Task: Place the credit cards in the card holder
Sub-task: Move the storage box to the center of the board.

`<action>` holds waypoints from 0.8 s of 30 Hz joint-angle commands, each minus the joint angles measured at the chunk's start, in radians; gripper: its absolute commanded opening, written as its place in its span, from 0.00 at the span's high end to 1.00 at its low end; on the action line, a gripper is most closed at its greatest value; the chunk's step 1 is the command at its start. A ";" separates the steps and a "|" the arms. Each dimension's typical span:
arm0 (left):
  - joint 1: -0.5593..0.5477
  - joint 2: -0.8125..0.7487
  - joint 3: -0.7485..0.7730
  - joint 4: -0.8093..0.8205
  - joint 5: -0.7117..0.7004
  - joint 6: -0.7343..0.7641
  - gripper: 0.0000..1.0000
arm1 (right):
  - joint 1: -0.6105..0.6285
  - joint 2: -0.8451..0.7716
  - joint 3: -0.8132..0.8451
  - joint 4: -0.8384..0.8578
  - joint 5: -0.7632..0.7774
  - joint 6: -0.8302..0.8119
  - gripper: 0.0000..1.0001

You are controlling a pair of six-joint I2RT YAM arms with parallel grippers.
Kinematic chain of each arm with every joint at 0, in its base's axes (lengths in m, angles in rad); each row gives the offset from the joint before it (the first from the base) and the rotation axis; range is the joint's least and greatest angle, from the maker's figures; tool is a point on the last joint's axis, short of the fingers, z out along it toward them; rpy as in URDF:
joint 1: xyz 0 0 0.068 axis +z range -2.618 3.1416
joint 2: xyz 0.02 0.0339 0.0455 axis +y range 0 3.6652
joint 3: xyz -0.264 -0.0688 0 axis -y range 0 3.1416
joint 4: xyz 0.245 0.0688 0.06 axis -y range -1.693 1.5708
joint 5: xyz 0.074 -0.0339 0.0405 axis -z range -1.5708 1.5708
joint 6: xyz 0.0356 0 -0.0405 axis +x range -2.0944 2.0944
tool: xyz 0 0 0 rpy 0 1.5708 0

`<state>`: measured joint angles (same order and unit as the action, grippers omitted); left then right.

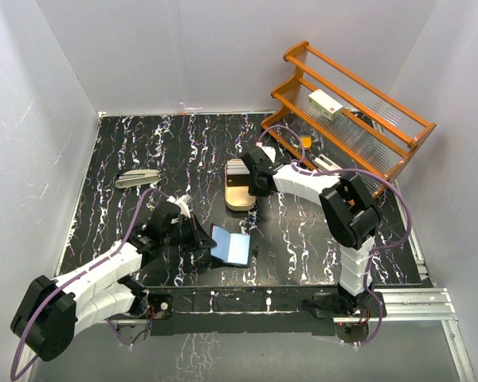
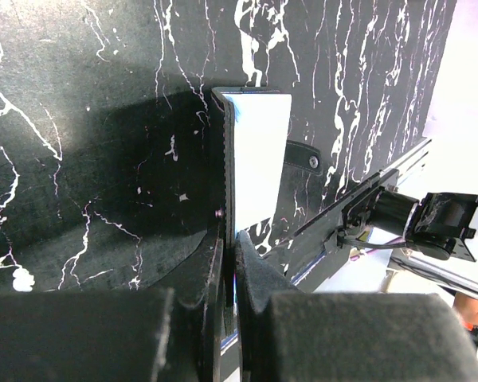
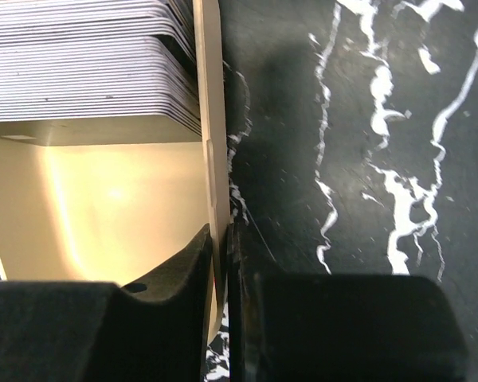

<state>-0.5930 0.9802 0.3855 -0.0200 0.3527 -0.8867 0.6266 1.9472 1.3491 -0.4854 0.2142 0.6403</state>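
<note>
Near the front edge of the table (image 1: 143,151), roughly between the two arm bases, you've got the card holder (image 1: 230,245) spread open like a little book, its pale blue-grey inner faces showing to the overhead camera. Your left gripper (image 2: 230,248) has it by the black cover, with the fingers pinched tight on that edge and basically no gap. From the left wrist you're looking at the holder edge-on, with a pale face just right of the fingers.

The credit cards (image 3: 88,64) aren't in it. They're a neat stack sitting in the far end of the cream tray (image 1: 239,199), which lies further back toward the middle of the table, apart from the holder. Your right gripper (image 3: 221,235) is closed on the tray's side wall, one finger inside and one outside. It's gripping the thin cream wall and not a card.

Further out, there's a wooden rack (image 1: 358,111) in the back right corner with a white box (image 1: 327,104) on a shelf. A small grey object (image 1: 135,177) lies well off to the left.
</note>
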 commanded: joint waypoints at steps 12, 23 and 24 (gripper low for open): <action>-0.005 -0.007 0.003 0.067 0.056 -0.034 1.00 | -0.007 -0.236 -0.219 -0.108 0.157 0.182 0.92; -0.004 -0.012 -0.022 0.089 0.061 -0.048 1.00 | -0.007 -0.389 -0.375 -0.093 0.063 0.344 0.83; -0.005 -0.009 -0.028 0.095 0.062 -0.052 1.00 | -0.007 -0.402 -0.389 -0.079 0.042 0.353 0.82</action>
<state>-0.5930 0.9806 0.3763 0.0383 0.3828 -0.9215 0.6254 1.6245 0.9966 -0.5953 0.3012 0.9077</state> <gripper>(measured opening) 0.033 0.158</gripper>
